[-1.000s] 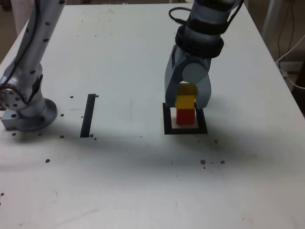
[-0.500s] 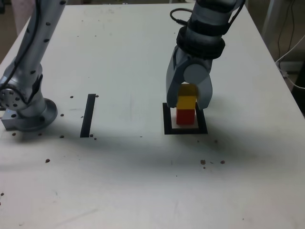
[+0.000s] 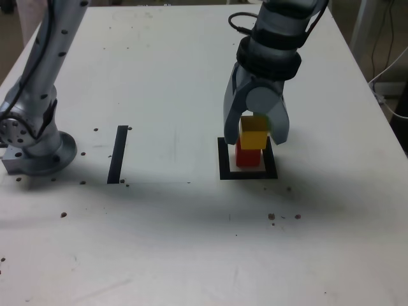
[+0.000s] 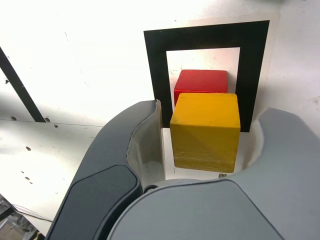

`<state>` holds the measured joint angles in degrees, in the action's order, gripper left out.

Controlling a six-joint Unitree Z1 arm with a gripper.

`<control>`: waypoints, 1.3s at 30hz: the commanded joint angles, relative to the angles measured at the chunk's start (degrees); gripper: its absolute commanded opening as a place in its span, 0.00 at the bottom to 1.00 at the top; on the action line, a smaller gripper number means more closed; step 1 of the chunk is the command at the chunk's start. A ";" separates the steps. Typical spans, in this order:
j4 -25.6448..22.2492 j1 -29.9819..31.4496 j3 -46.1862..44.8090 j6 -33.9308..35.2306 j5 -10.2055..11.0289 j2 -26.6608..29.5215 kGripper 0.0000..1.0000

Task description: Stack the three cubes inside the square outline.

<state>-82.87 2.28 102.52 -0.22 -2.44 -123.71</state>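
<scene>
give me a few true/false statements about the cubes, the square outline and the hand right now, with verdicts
1. The yellow cube sits on top of the red cube. True.
2. The red cube stands outside the square outline. False: it stands on the white centre inside the black frame.
3. The hand is open around the yellow cube. True: in the wrist view there is a gap between the cube and each finger.
4. A green cube tops the stack. False: a bit of a green cube shows behind the yellow cube in the exterior view; only two cubes are stacked.
5. The black strip lies to the exterior view's right of the outline. False: it lies to the left.
</scene>
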 commanded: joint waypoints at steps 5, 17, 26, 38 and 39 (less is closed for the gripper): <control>-0.07 -0.10 -0.48 -0.13 1.25 1.06 0.96; -0.49 -6.95 -1.38 -5.51 7.51 5.36 0.99; -0.20 -12.56 1.66 -17.42 6.15 0.35 0.98; -1.41 -15.33 7.86 -24.46 3.15 -5.35 0.94; -1.62 -15.41 8.30 -24.75 2.85 -5.98 0.93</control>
<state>-84.20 -13.15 110.33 -24.77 0.60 -129.05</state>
